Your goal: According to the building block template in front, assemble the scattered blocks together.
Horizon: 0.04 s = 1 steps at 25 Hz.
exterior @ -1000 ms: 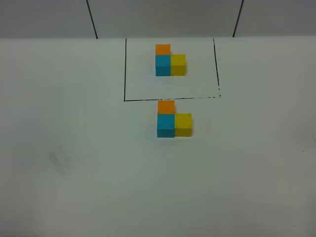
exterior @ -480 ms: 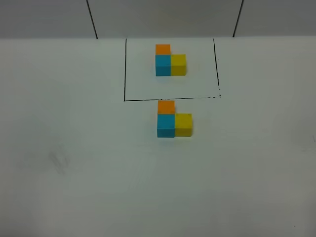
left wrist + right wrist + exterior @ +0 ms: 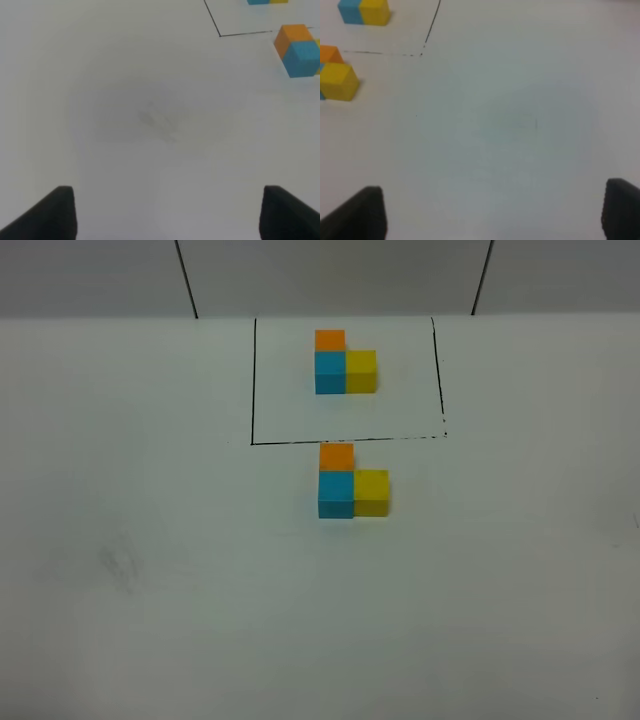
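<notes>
The building block template is a black-line rectangle [image 3: 252,390] at the back of the white table, holding a joined L of orange, blue and yellow cubes [image 3: 345,368]. Just in front of its line, the scattered blocks sit pressed together in the same L: orange [image 3: 336,456] behind blue [image 3: 336,493], yellow [image 3: 371,492] to the blue one's right. Neither arm shows in the exterior high view. My left gripper [image 3: 167,215] is open over bare table, left of the orange [image 3: 294,37] and blue [image 3: 304,57] blocks. My right gripper [image 3: 490,212] is open too, right of the yellow block [image 3: 339,80].
The white table [image 3: 150,590] spreads wide around both clusters, with a faint smudge [image 3: 120,565] at front left. A grey wall with two black seams [image 3: 186,280] rises behind the table's far edge.
</notes>
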Available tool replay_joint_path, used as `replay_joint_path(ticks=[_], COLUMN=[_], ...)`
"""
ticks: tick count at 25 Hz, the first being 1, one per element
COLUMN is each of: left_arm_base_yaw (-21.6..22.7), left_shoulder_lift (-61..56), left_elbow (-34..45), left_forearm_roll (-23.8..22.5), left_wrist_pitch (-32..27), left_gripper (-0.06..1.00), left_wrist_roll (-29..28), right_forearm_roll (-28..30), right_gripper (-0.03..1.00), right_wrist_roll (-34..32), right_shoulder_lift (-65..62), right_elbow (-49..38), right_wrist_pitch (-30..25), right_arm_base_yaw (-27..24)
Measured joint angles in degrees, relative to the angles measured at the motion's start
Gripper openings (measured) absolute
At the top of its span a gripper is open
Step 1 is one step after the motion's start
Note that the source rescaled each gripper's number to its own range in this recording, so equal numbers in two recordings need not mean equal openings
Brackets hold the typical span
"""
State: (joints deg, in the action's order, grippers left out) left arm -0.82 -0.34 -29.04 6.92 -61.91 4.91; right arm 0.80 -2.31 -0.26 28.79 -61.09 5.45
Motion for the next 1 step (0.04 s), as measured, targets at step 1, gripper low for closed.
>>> replay_joint_path(ticks=[1], left_arm_base_yaw=[0.0], left_shoulder_lift=[0.0], left_elbow=[0.0], left_forearm_roll=[0.0], left_wrist_pitch=[0.0], left_gripper=[0.63], left_wrist_roll=[0.0], right_forearm_roll=[0.0], right_gripper=[0.8], right_wrist_roll=[0.0], right_shoulder_lift=[0.0], right_elbow=[0.0], right_wrist_pitch=[0.0], right_arm_base_yaw=[0.0])
